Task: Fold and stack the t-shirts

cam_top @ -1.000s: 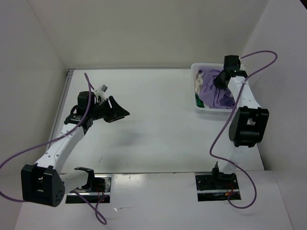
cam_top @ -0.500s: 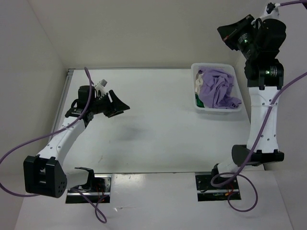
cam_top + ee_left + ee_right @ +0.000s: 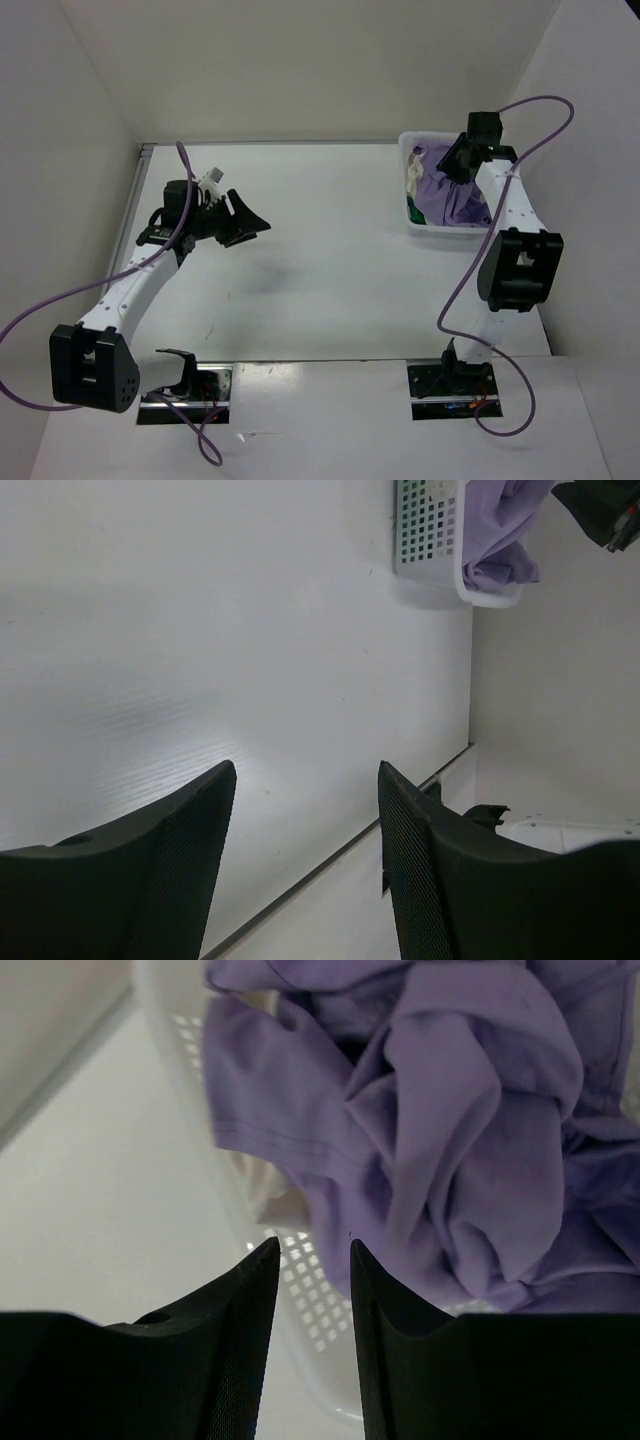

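The overhead view shows the green t-shirt [image 3: 412, 212] and cream t-shirt [image 3: 415, 178] beneath the lavender t-shirt [image 3: 450, 195] in the basket [image 3: 445, 232], upper right. The right claw [image 3: 312, 1250] hangs just over the lavender folds, parted and empty. The left claw [image 3: 250, 222] gapes above the tabletop [image 3: 330, 250], well apart.

I see a lavender purple shirt [image 3: 470, 1110] heaped in the white basket [image 3: 300, 1280], whose wall has a grid of square holes. A cream shirt [image 3: 413, 178] and a bright green shirt [image 3: 411, 212] show beside it. The bench [image 3: 300, 250] is plain white. My left hand [image 3: 305, 780] and right hand [image 3: 312, 1250] are matte black.
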Robot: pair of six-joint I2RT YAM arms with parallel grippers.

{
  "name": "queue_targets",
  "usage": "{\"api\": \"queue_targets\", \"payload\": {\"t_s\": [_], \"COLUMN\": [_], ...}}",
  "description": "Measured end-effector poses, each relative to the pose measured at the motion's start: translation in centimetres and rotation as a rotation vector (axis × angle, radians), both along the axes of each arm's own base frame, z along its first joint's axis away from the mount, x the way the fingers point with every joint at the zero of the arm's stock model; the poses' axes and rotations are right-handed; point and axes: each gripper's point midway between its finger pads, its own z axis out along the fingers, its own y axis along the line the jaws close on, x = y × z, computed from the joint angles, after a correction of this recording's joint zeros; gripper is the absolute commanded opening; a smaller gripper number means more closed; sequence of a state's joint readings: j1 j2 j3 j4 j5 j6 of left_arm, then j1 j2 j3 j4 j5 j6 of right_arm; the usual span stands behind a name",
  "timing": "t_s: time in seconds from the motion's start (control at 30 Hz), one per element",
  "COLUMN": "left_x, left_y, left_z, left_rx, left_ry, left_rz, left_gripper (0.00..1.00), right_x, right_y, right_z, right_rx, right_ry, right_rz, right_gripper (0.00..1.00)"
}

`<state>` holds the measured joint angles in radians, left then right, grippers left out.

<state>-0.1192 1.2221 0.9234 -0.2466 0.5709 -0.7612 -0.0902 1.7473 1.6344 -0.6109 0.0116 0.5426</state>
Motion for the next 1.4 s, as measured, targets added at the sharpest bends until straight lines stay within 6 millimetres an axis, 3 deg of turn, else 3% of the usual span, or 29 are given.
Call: {"api": "queue_targets", "payload": {"t_s": [0.03, 0.1, 0.43, 0.63, 0.73, 0.77, 0.83, 1.03, 1.1, 1.2, 1.27, 1.4], "left_x": [-0.1, -0.2, -0.4, -0.2, -0.1, -0.1, -0.1, -0.1, -0.1, -0.1, 0.0, 0.3], "left_y": [0.0, 0.0, 0.1, 0.1, 0.1, 0.1, 0.1, 0.1, 0.1, 0.1, 0.0, 0.1], "left_z": [-0.2, -0.5, -1.1, -1.6, -1.7, -1.8, -1.8, -1.8, -1.8, -1.8, -1.8, -2.1], "left_rx": [0.000, 0.001, 0.005, 0.007, 0.007, 0.007, 0.007, 0.007, 0.007, 0.007, 0.006, 0.009], "left_ry": [0.004, 0.012, 0.027, 0.039, 0.044, 0.045, 0.046, 0.045, 0.046, 0.046, 0.047, 0.058], "left_rz": [0.000, 0.000, 0.003, 0.004, 0.004, 0.004, 0.004, 0.004, 0.004, 0.004, 0.004, 0.008], "left_gripper": [0.66, 0.66, 0.68, 0.68, 0.68, 0.68, 0.68, 0.68, 0.68, 0.68, 0.68, 0.68], "right_x": [-0.1, -0.2, 0.1, 0.0, 0.2, 0.2, 0.3, 0.3, 0.0, -0.4, -0.7, -3.2], "right_y": [-0.3, -0.5, -3.0, -3.3, -3.2, -3.2, -3.0, -2.8, -2.6, -1.8, -0.6, 3.5], "right_z": [-1.6, -2.3, -2.1, -3.8, -5.2, -5.7, -6.4, -5.1, -3.3, 2.1, 7.8, 21.7], "right_rx": [-0.009, -0.020, -0.116, -0.125, -0.120, -0.118, -0.111, -0.097, -0.091, -0.062, -0.024, 0.093], "right_ry": [0.039, 0.055, 0.045, 0.081, 0.109, 0.119, 0.133, 0.103, 0.067, -0.044, -0.175, -0.504], "right_rz": [-0.002, -0.004, -0.079, -0.085, -0.079, -0.074, -0.067, -0.069, -0.067, -0.048, -0.012, 0.119], "right_gripper": [0.40, 0.40, 0.40, 0.36, 0.24, 0.13, 0.02, 0.00, 0.00, 0.00, 0.00, 0.00]}}
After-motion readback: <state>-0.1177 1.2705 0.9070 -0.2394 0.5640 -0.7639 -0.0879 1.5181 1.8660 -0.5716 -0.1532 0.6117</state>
